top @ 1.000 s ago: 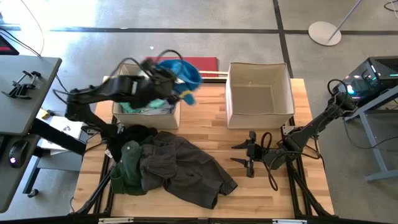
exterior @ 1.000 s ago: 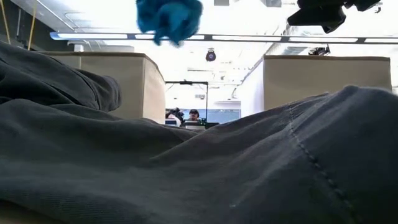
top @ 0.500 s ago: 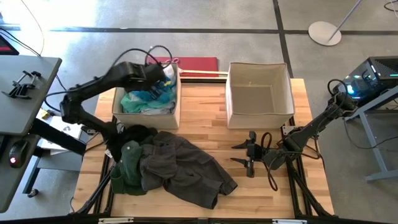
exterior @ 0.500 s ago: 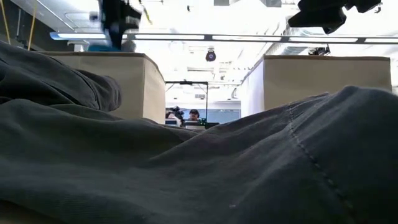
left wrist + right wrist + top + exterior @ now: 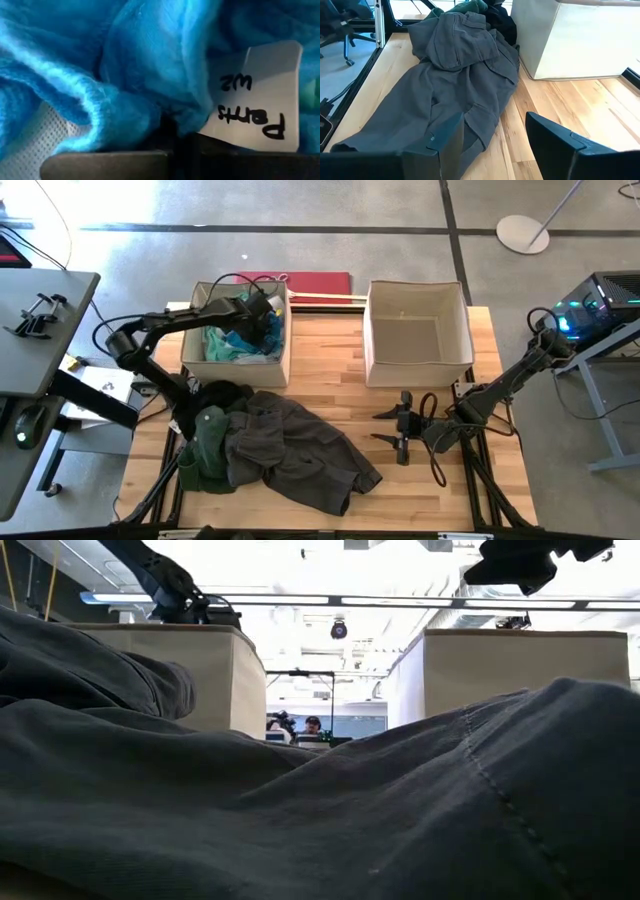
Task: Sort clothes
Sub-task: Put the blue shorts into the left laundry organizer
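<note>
Left gripper (image 5: 262,320), fingers clenched on the bright blue garment (image 5: 125,65), sits in the bin (image 5: 283,358) at my 11 o'clock; right gripper (image 5: 388,427) released, 4 o'clock.

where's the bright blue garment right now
In the high view the bright blue garment lies inside the left bin, on the paler clothes there, with the left gripper reaching down onto it.

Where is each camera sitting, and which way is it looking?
High view: above the table, looking straight down; both arms show, left gripper inside the left beige fabric bin.
Low view: at tabletop height, looking level across the charcoal grey trousers to both bins.
Left wrist view: inside that bin, against bright blue fuzzy fabric and a white paper tag.
Right wrist view: looks past the open right gripper.
Shared: the trousers show in the high, low and right wrist views.
</note>
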Tool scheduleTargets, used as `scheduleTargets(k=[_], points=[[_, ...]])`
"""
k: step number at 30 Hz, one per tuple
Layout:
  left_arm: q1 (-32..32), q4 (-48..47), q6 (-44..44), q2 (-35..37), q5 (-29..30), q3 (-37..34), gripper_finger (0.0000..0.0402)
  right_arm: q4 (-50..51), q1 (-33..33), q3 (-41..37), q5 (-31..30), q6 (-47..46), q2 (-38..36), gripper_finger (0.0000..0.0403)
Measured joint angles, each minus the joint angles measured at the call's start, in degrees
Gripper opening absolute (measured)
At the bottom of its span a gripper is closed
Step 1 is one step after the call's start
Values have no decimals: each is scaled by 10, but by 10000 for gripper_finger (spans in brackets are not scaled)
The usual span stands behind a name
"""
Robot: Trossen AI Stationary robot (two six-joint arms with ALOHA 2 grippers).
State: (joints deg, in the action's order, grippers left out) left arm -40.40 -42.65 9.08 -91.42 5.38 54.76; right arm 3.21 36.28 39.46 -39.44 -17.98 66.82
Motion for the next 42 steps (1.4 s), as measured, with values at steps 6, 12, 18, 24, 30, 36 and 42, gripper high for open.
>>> scheduleTargets(k=[6,12,18,24,30,36,42], points=[[2,-31,-1,48,-5,39,38,0,-4,0,0,0,0,201],[3,-107,8,140,-7,121,119,0,-4,0,0,-13,0,201],[19,-179,99,221,-32,155,159,0,-4,0,0,-15,0,201],[68,-111,68,263,98,116,158,0,-4,0,-1,-12,0,201],[55,-23,112,224,127,10,137,0,-4,0,-6,-6,0,201],[39,-12,127,123,74,-71,110,0,-4,0,-9,4,0,201],[52,-58,118,121,51,-34,104,0,-16,0,-9,2,0,201]])
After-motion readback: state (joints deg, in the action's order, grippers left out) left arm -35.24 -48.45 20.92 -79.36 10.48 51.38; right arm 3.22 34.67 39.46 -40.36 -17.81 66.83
